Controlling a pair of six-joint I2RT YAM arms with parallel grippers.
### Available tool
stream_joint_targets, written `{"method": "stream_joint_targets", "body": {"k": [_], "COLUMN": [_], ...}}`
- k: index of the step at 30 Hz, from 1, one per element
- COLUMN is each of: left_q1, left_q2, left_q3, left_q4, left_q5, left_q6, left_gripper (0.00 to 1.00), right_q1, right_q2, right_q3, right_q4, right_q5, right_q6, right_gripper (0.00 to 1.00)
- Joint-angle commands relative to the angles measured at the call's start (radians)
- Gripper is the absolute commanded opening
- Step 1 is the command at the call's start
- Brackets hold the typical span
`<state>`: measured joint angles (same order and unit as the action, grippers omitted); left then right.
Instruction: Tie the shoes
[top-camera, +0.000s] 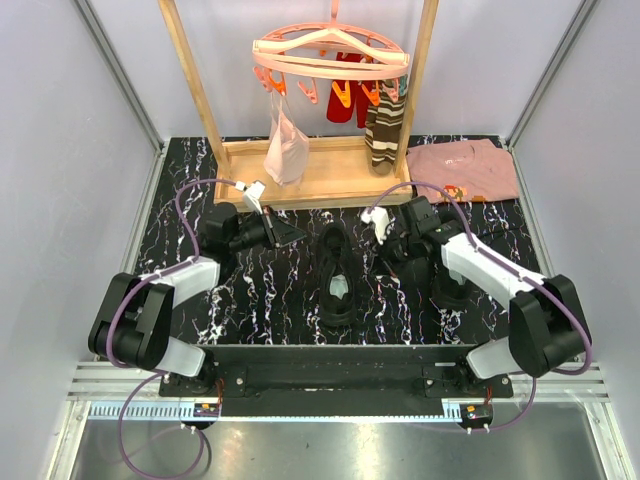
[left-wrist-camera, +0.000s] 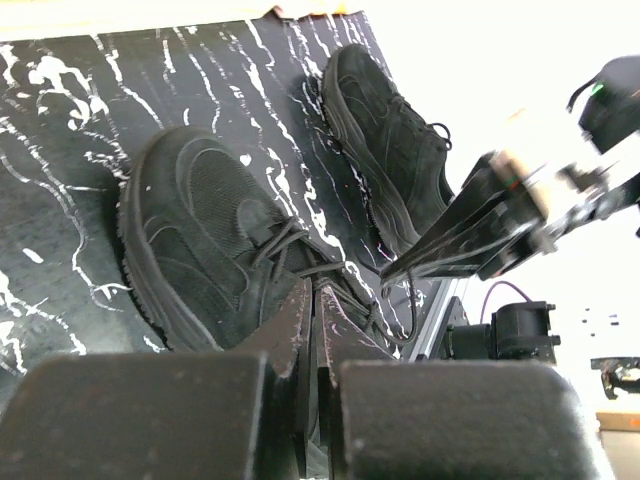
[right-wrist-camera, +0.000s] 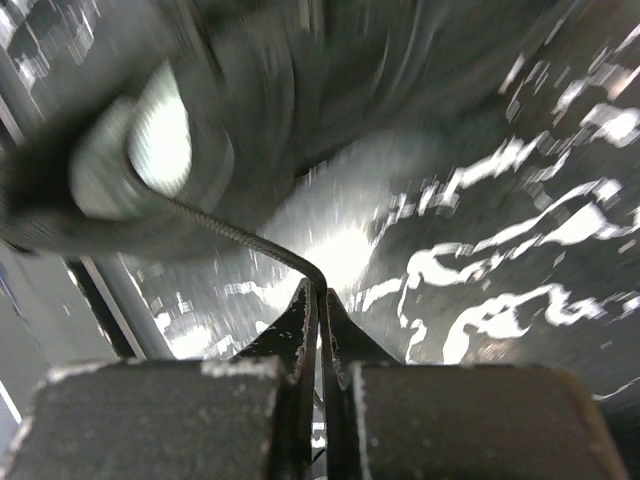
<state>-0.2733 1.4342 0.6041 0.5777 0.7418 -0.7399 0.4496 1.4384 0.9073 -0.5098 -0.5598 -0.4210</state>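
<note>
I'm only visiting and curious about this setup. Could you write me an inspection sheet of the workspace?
Surface: black, white-veined table.
Job's things: two black shoes, the near shoe and the far shoe; a lace is drawn out from one.
Clutter: wooden rack with a clip hanger, striped sock and pale garment; folded pink shirt at rear right.
Grippers: left gripper shut, tips in the air beside the near shoe, grip unclear; right gripper shut on the lace.
Cables: purple cables loop along both arms.
Surroundings: pale walls, metal frame posts.
</note>
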Motion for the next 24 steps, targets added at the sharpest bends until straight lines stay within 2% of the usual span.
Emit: {"method": "stream_joint_targets", "body": {"k": [1, 10, 15, 20, 24], "left_q1": [-0.003, -0.027, -0.029, -0.027, -0.029], "left_q2": [-0.038, -0.067, -0.070, -0.073, -0.081], "left_q3": [-0.010, -0.030, -0.029, -0.026, -0.030], "left_q4": [0.105, 0.094, 0.077, 0.067, 0.062], "left_q5": [0.016, 0.034, 0.034, 0.036, 0.039], "left_q6": [0.043, 0.089, 0.097, 0.108, 0.114], "left_gripper": [0.00, 0.00, 0.00, 0.00, 0.00], "right_q1": [-0.002, -0.006, -0.012, -0.015, -0.015], "right_q2": [-0.059, 0.000, 0.033, 0.040, -0.013], "right_q3": [0.058, 0.163, 0.170, 0.157, 0.065], "right_q4": [0.086, 0.134, 0.168, 0.116, 0.048], "right_q5": [-0.045, -0.017, 0.145, 0.112, 0.091], "right_q6": [0.109, 0.192, 0.108, 0.008, -0.050], "right_gripper": [0.00, 0.00, 0.00, 0.00, 0.01]}}
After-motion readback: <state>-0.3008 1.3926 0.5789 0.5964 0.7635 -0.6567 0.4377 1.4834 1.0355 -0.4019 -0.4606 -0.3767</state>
